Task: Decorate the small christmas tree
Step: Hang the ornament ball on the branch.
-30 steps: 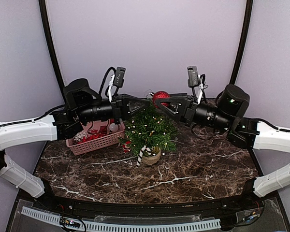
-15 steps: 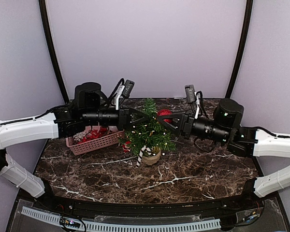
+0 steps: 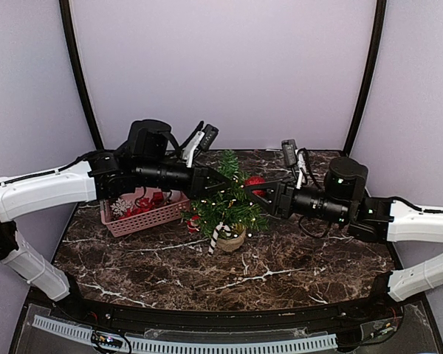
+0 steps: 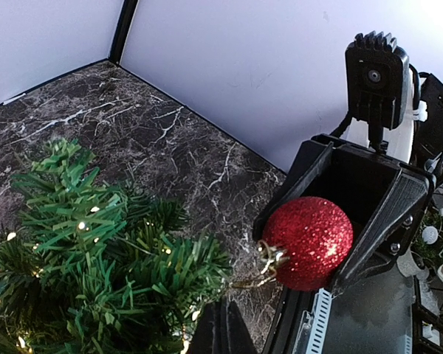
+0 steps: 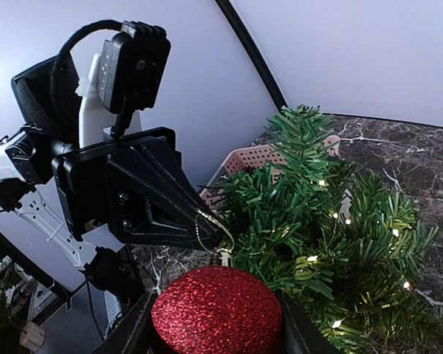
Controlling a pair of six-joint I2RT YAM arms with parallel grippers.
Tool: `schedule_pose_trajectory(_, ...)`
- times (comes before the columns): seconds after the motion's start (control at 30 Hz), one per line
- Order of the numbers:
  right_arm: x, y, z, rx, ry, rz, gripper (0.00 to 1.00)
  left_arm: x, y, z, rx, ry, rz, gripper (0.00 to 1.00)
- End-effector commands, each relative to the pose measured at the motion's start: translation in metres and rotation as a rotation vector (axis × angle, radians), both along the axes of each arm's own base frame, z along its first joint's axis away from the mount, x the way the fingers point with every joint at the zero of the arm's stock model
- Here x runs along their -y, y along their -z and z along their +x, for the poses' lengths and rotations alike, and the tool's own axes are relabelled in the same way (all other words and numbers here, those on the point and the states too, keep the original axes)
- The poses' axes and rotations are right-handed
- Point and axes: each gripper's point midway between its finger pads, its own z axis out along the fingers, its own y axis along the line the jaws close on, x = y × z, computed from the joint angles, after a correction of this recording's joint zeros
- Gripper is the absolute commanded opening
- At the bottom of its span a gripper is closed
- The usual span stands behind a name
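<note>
The small christmas tree (image 3: 225, 203), green with tiny lit lights, stands in a tan pot (image 3: 231, 240) mid-table. It also shows in the left wrist view (image 4: 96, 251) and the right wrist view (image 5: 332, 221). My right gripper (image 3: 252, 186) is shut on a red glitter ball (image 3: 255, 180) beside the tree's top right; the ball fills the jaws (image 5: 216, 310) and shows in the left wrist view (image 4: 308, 242). My left gripper (image 3: 225, 182) is shut, its fingertips (image 5: 207, 228) pinching the ball's gold loop (image 4: 255, 280) against the upper branches.
A pink basket (image 3: 144, 216) with red ornaments and a white snowflake (image 3: 120, 206) stands left of the tree. A candy cane (image 3: 218, 236) and a red ornament (image 3: 194, 221) hang on the tree's lower front. Purple walls close the back.
Both grippers have come down from above the tree to beside its top, carrying the red ball and its loop lower. The left arm has reached further down.
</note>
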Motion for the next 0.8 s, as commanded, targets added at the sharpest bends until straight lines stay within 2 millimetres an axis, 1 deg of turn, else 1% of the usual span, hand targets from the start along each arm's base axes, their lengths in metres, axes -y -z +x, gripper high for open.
schedule_pose_trajectory(0.0,0.009,-0.001,0.004,0.002,0.040,0.004,0.43,-0.001,0.001,0.000,0.033,-0.017,0.076,0.00)
schedule_pose_trajectory(0.47,0.009,0.011,0.010,-0.015,0.070,-0.038,0.42,-0.006,0.006,0.008,0.068,-0.080,0.165,0.00)
schedule_pose_trajectory(0.63,0.006,0.015,0.014,-0.028,0.081,-0.062,0.42,-0.007,0.006,0.012,0.074,-0.098,0.189,0.00)
schedule_pose_trajectory(0.77,0.004,0.014,0.016,-0.028,0.079,-0.065,0.42,-0.007,0.008,0.012,0.072,-0.094,0.198,0.00)
